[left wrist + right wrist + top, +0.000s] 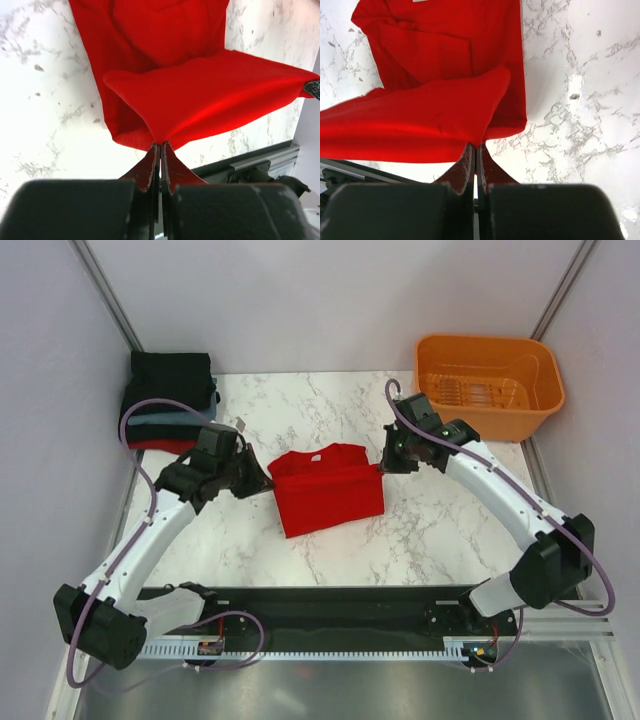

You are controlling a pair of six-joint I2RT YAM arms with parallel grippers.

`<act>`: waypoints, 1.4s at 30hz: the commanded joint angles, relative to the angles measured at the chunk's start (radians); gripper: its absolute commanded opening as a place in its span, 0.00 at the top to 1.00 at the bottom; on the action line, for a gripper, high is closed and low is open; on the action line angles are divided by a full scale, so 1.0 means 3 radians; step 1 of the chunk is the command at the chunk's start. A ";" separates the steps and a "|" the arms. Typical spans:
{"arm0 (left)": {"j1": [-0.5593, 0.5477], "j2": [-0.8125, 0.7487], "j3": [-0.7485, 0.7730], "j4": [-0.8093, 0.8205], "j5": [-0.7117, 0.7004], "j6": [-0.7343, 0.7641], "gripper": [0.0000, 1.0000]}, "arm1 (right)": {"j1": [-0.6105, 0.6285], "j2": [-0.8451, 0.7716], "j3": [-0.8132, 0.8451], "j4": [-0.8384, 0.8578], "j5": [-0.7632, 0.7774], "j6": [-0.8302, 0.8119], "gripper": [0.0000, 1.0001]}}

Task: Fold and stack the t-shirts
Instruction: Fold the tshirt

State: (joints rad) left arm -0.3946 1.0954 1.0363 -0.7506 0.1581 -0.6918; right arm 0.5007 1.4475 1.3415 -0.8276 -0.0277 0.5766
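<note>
From above, the red t-shirt (325, 495) lies between the left gripper (268, 483) and right gripper (382, 464), each pinching a side edge; folded tees (168, 400) sit beyond the left one, an orange basket (490, 385) beyond the right. Left wrist: jaws clamped on a lifted red fold. Right wrist: likewise, with an unreadable white neck label (420, 0) far ahead.

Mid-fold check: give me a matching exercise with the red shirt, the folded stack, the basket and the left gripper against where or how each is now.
1. red t-shirt
2. folded stack
3. orange basket
4. left gripper

A. far right corner
B. shut, pinching red cloth
C. centre, partly folded
D. far left corner

Pairs: 1-C, 2-D, 3-A, 4-B
</note>
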 commanded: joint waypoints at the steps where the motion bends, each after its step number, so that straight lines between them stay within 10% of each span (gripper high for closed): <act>1: 0.0109 0.0228 0.0314 0.0078 -0.0179 0.0317 0.98 | -0.0089 0.0241 0.0304 -0.0043 -0.0015 -0.0255 1.00; 21: 0.0824 0.2175 0.1413 0.0155 0.0362 0.0588 0.97 | -0.0564 0.2152 0.1888 -0.0048 -0.0684 -0.0562 1.00; 23: 0.0972 0.2442 0.1693 0.0134 0.0545 0.0573 0.85 | -0.0615 0.2424 0.2348 -0.0084 -0.0822 -0.0552 0.81; 25: 0.1100 0.2922 0.1939 0.0084 0.0710 0.0588 0.61 | -0.0661 0.2869 0.2939 -0.0196 -0.0945 -0.0526 0.28; 28: 0.1126 0.3352 0.2557 -0.0345 0.0828 0.0664 0.47 | -0.0707 0.3228 0.3519 -0.0585 -0.0936 -0.0546 0.14; 42: 0.0886 0.1943 0.0264 0.1390 0.0409 0.0307 0.45 | -0.0682 0.0658 -0.0331 0.0963 -0.0404 -0.0424 0.02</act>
State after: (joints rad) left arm -0.1112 1.7199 1.2015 -0.5449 0.2947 -0.5541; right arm 0.2901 1.8046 1.4376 -0.7013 -0.1696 0.4229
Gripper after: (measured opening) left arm 0.555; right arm 0.975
